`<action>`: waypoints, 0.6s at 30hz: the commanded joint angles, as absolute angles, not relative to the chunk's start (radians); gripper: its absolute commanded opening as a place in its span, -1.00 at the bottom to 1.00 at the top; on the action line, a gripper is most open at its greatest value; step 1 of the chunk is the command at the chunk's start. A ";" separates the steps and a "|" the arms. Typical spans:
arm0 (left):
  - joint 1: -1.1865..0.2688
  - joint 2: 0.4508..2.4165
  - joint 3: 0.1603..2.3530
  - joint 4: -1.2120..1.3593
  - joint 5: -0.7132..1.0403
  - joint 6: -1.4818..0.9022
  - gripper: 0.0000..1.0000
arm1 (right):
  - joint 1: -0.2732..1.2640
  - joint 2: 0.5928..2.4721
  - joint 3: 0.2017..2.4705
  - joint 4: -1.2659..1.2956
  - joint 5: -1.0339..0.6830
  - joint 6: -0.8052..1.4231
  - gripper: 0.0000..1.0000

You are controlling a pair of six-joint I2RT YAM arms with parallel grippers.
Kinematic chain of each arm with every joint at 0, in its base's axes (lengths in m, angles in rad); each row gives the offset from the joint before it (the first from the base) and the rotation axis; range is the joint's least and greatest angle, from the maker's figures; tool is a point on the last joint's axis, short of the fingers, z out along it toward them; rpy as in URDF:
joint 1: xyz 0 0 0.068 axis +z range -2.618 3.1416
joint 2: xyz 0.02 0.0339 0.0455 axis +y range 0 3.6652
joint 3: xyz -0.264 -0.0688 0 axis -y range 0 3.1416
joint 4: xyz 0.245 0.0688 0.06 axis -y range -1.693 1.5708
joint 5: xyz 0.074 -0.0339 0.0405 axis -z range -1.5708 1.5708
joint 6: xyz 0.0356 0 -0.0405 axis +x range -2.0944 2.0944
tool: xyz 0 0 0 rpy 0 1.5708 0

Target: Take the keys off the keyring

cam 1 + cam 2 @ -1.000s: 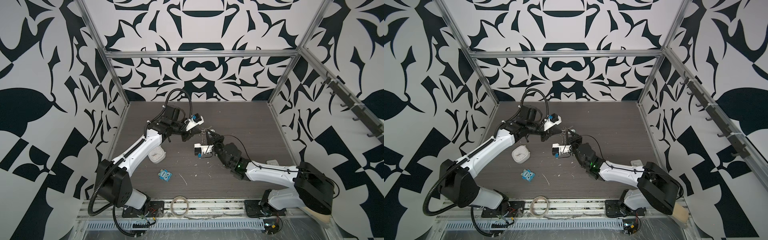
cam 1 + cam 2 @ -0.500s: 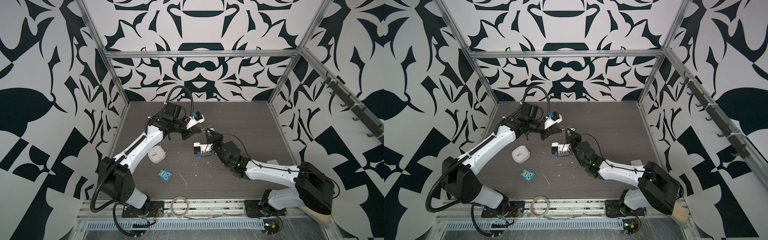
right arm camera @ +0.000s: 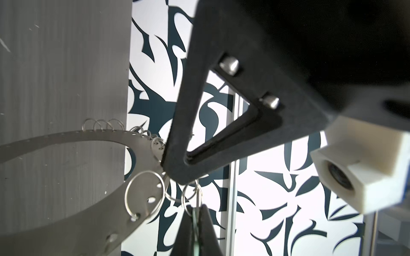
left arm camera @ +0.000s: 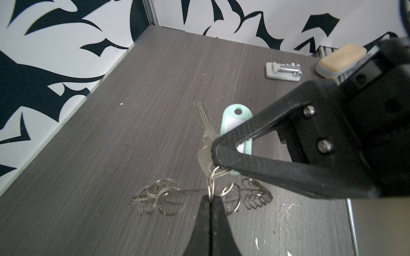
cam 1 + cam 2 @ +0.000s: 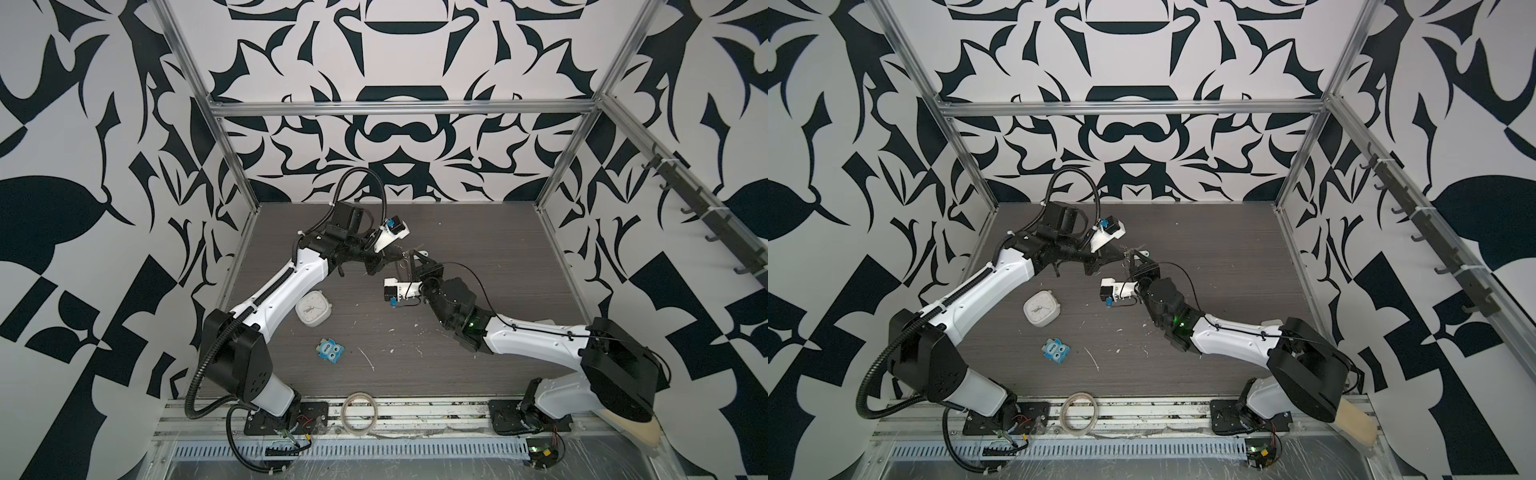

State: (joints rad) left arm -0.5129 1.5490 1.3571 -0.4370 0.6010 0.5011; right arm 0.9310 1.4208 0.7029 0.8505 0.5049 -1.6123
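Observation:
Both grippers meet above the middle of the table. My left gripper is shut on the rim of the keyring, a flat grey perforated disc fringed with small split rings; in the left wrist view the disc shows edge-on. The keys, a small silver key joined to a mint oval tag, hang from one split ring. My right gripper is shut on the tag, whose green edge shows between its fingers. The keyring barely shows in both top views.
A white square clock and a blue toy lie on the table's left half. A tape roll sits on the front rail. A grey latch and a beige sponge lie near the right arm's base.
Both grippers have drifted slightly toward the back wall together, still shut, with the keyring and keys between them.

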 commanded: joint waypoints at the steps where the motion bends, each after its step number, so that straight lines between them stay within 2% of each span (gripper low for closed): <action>1: -0.528 1.554 1.341 -0.267 0.627 0.401 -1.00 | 0.962 1.417 0.771 0.969 0.379 -1.618 -1.00; 13: -0.528 1.558 1.235 0.153 0.465 0.173 -1.00 | 0.901 1.476 0.848 1.003 0.323 -1.684 -1.00; 18: -0.528 1.597 1.241 0.265 0.450 0.127 -1.00 | 0.886 1.518 0.880 1.039 0.300 -1.716 -1.00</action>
